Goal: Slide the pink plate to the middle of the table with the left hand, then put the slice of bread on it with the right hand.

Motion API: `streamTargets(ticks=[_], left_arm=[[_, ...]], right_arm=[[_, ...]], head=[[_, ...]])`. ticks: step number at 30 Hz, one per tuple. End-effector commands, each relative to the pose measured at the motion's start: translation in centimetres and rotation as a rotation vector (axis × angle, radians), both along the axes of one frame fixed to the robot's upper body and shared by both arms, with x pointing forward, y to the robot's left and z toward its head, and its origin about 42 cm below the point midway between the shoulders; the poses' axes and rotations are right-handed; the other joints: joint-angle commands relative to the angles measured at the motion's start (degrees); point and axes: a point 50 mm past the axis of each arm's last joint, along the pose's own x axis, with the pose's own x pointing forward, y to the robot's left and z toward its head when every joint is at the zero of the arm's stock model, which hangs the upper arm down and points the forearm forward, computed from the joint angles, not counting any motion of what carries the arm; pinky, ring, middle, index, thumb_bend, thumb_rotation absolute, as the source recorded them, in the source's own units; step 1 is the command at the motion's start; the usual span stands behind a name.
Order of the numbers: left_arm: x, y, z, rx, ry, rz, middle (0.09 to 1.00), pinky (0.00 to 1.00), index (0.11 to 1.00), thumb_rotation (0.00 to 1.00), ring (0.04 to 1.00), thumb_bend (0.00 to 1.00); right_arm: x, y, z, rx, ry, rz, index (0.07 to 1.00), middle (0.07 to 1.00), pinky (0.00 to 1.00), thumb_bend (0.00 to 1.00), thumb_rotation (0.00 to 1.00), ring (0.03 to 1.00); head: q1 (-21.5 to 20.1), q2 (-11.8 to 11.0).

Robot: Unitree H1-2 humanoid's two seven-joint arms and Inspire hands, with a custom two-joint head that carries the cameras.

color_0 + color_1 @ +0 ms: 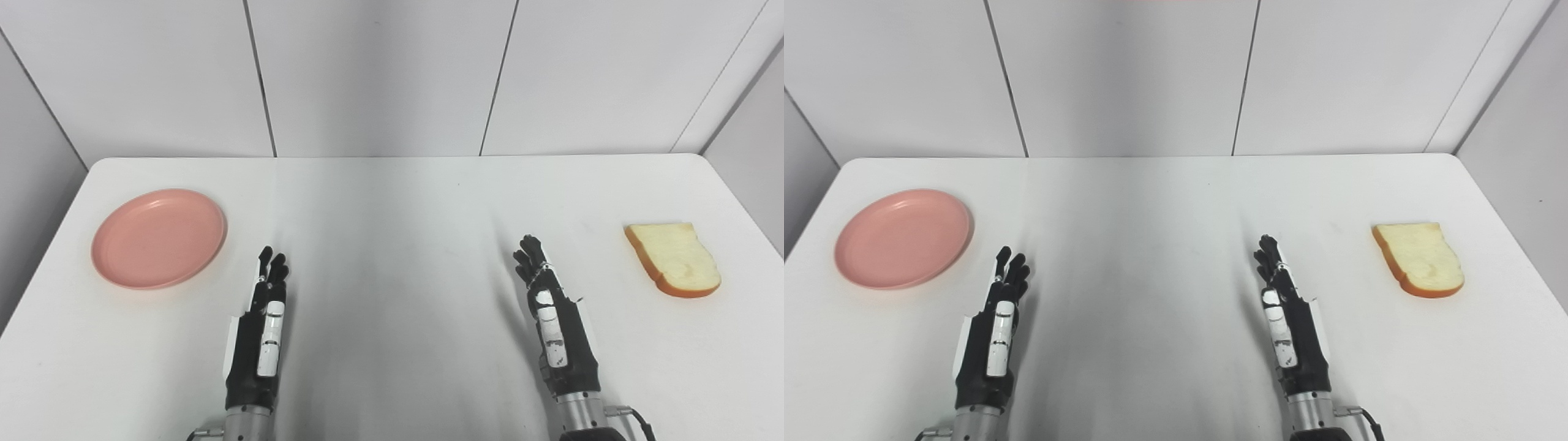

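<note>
Two hands are what I see reaching in from the bottom edge, both empty and both held edge-on over the white table (392, 202). My left hand (262, 331) sits low and left of centre, its fingers (272, 269) stretched straight forward and pressed close together, gripping nothing; the thumb lies along the side as far as I can tell. My right hand (554, 318) mirrors it on the other side, fingers (530, 254) also extended and bunched side by side with a slight curl at the tips, closed on nothing. The pink plate (159, 237) lies flat on the far left of the table, just beyond and to the left of my left hand, near it but not touching, and well away from the middle. The slice of bread (672, 258) lies flat near the right edge, crust showing orange-brown along its near and left sides, apart from my right hand with bare tabletop between them. The stretch of table between my two hands holds nothing but soft shadows from the arms. Behind the table stands a pale panelled wall (380, 73) with thin dark seams running down it.
</note>
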Motion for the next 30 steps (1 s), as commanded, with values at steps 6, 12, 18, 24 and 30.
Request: streamTargets(ticks=[6,12,18,24,30], left_arm=[[0.1,0.2,0.6,0.003,-0.020,-0.010,0.975,0.99,0.996,1.00,0.965,0.49],[0.2,0.2,0.6,-0.008,-0.025,-0.006,0.970,0.99,0.988,1.00,0.962,0.53],[0.8,0.1,0.3,-0.009,-0.022,-0.008,0.974,0.99,0.989,1.00,0.967,0.52],[0.9,0.4,-0.3,-0.009,-0.018,-0.007,0.973,1.00,0.986,1.00,0.969,0.48],[0.7,0.5,-0.3,-0.006,-0.024,-0.003,0.973,0.99,0.978,1.00,0.964,0.50]], right_arm=[[-0.4,0.3,-0.3,0.015,-0.020,-0.004,0.940,0.961,0.97,0.78,0.98,0.946],[-0.3,0.4,-0.4,0.001,0.014,-0.025,0.942,0.959,0.96,0.76,1.00,0.945],[0.4,0.4,-0.7,0.016,0.054,-0.031,0.934,0.957,0.95,0.74,1.00,0.949],[0.6,0.6,-1.3,0.007,0.066,-0.026,0.935,0.958,0.95,0.72,1.00,0.946],[0.3,0.8,-1.1,0.012,0.074,-0.020,0.922,0.944,0.94,0.76,1.00,0.926]], head=[[-0.24,-0.25],[-0.57,0.32],[-0.52,-0.92],[-1.19,-1.89],[-1.25,-1.24]])
